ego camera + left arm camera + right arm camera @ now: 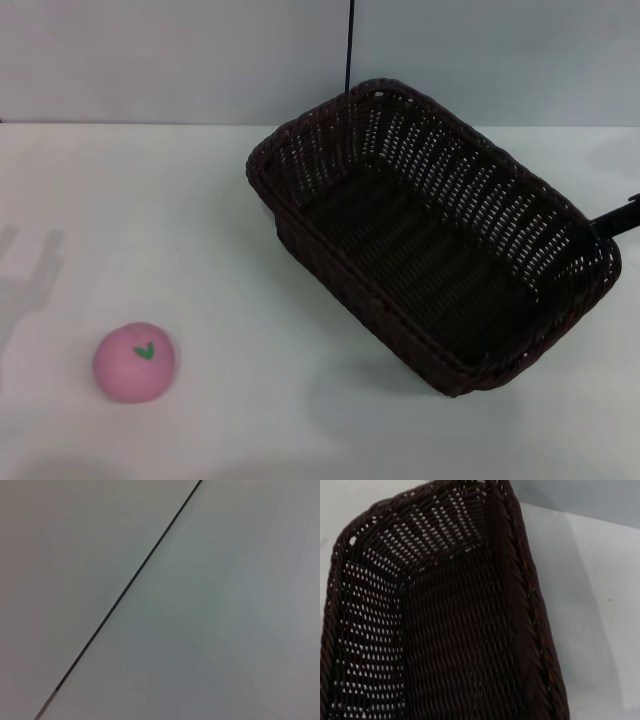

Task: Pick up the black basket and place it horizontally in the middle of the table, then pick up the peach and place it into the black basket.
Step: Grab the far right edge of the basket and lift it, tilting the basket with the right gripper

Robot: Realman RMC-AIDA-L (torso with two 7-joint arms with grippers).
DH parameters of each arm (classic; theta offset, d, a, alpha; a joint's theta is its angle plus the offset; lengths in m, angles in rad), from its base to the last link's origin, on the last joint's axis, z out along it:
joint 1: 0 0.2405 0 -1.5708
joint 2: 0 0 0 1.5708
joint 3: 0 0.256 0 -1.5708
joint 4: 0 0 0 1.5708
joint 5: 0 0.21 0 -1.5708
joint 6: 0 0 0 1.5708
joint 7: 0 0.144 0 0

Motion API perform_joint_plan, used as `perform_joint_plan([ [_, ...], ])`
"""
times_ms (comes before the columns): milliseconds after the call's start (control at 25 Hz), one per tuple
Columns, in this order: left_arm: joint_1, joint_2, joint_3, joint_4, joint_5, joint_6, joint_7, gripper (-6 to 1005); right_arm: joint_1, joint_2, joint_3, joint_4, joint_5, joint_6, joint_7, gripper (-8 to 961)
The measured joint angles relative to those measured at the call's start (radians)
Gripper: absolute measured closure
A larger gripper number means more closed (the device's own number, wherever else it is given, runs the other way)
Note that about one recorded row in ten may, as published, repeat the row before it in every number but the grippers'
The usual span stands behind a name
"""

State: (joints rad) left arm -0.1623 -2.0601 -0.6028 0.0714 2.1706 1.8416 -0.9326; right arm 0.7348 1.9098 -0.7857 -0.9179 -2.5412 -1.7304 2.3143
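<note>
The black basket (430, 240) lies diagonally on the right half of the white table (200, 230), open side up and empty. My right gripper (608, 226) comes in from the right edge and is partly open at the rim at the basket's right end. The right wrist view looks closely into the basket (445, 630) along its rim. The pink peach (135, 362), green leaf mark on top, sits on the table at the near left, far from the basket. My left gripper is out of view; its wrist view shows only a grey surface.
A grey wall (150, 60) stands behind the table's far edge, with a thin black line (349, 45) running down it behind the basket. A gripper-shaped shadow (30, 275) falls on the table's left edge.
</note>
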Motion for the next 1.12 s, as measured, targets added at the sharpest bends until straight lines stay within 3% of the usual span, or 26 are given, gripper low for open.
perform_joint_plan([
  [680,-0.019,-0.001,0.007,-0.021,0.007,-0.068,0.002,314,0.014,0.012,-0.022,0.081,-0.006,0.028,0.001,287],
  [1120,-0.025,-0.002,0.008,-0.032,0.008,-0.091,0.000,325,-0.002,0.026,-0.018,0.099,-0.002,0.043,-0.022,596],
])
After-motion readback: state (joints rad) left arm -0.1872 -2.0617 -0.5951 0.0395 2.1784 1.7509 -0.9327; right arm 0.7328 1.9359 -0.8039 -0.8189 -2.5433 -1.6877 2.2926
